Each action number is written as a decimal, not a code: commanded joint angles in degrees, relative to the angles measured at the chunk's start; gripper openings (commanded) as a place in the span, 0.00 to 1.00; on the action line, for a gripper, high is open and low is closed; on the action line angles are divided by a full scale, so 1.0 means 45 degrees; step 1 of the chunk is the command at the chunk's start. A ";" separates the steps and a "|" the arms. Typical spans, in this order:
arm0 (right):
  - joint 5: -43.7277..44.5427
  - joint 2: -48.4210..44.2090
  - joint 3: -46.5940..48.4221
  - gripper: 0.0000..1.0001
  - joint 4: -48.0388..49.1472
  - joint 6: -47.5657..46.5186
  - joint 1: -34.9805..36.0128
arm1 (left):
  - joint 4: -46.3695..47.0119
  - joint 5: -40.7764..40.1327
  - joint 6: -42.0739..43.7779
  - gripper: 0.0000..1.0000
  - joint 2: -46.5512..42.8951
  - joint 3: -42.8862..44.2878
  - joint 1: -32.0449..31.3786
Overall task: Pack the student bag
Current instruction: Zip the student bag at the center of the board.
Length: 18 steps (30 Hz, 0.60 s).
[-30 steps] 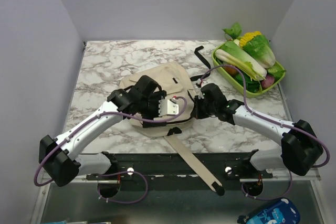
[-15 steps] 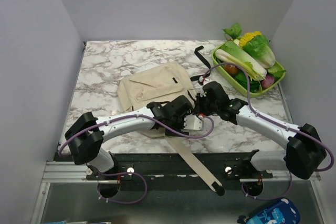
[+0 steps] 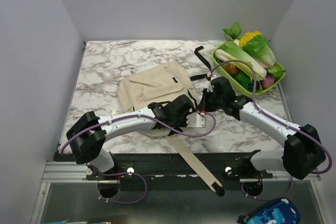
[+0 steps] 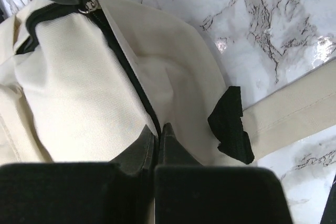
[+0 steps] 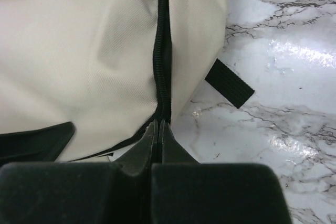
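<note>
The student bag (image 3: pixel 149 85), a soft cream-beige backpack, lies flat on the marble tabletop (image 3: pixel 105 61). Its black zipper (image 5: pixel 163 51) looks closed. A long beige strap (image 3: pixel 191 163) trails toward the near edge.

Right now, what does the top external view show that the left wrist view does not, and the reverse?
Only the top external view shows the green tray of vegetables at the far right, the left arm, the right arm and the whole outline of the student bag. Only the left wrist view shows the left gripper shut, with its tips at the bag's black zipper, and a metal zip ring. Both views show the cream bag, its long beige strap and the marble table.
</note>
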 commanded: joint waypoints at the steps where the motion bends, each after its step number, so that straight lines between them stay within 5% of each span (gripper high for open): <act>1: -0.0041 0.0965 0.0474 0.01 0.0401 -0.0647 -0.0871 | -0.0586 0.0830 0.0004 0.02 -0.1077 -0.0394 -0.0068; 9: 0.0017 0.3602 0.2877 0.01 0.0304 -0.1292 -0.1165 | -0.1916 0.1884 0.0941 0.00 -0.2035 -0.1039 -0.0205; 18: 0.0426 0.4872 0.4499 0.01 -0.0242 -0.1624 -0.1302 | -0.2406 0.1788 0.1626 0.09 -0.2466 -0.1547 -0.0420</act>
